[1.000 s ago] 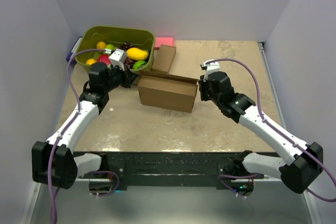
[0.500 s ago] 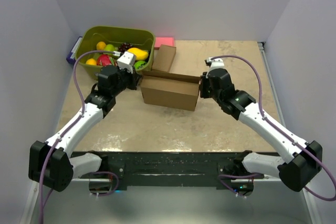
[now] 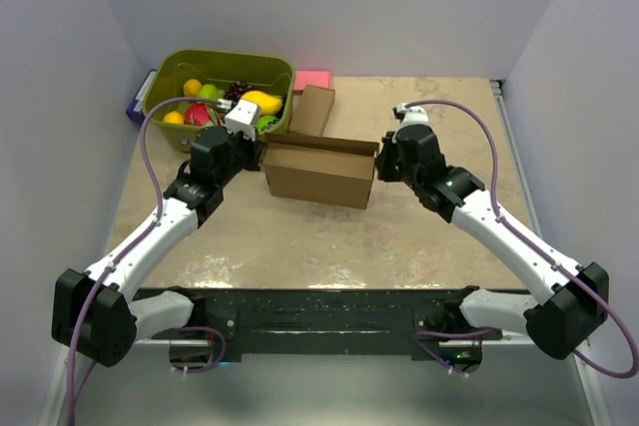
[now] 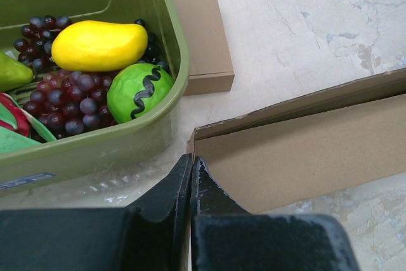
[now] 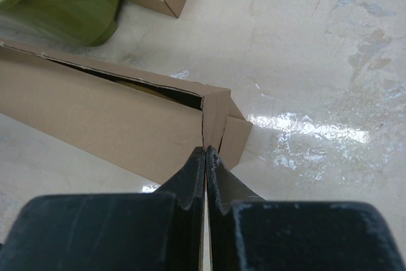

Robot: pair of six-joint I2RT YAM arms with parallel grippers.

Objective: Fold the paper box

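Note:
The paper box [image 3: 318, 175] is a wide brown cardboard shell with its top open, in the middle of the table. My left gripper [image 3: 262, 155] is at its left end, shut on the end wall's edge. The left wrist view shows that gripper [image 4: 191, 164] pinching the cardboard, with the box's inner wall [image 4: 304, 150] running off to the right. My right gripper [image 3: 379, 162] is at the right end. In the right wrist view it [image 5: 205, 152] is shut on the folded corner flaps, and the box's long side [image 5: 101, 118] stretches left.
A green bin [image 3: 215, 65] holding fruit stands at the back left, close behind my left gripper, its rim [image 4: 181, 61] beside the box's corner. A smaller brown box [image 3: 313, 110] lies behind the paper box, with a pink block [image 3: 312, 79] beyond it. Walls enclose the table.
My left gripper is still at the box's left end. My right gripper has shifted slightly away from me, and the box has edged back with it.

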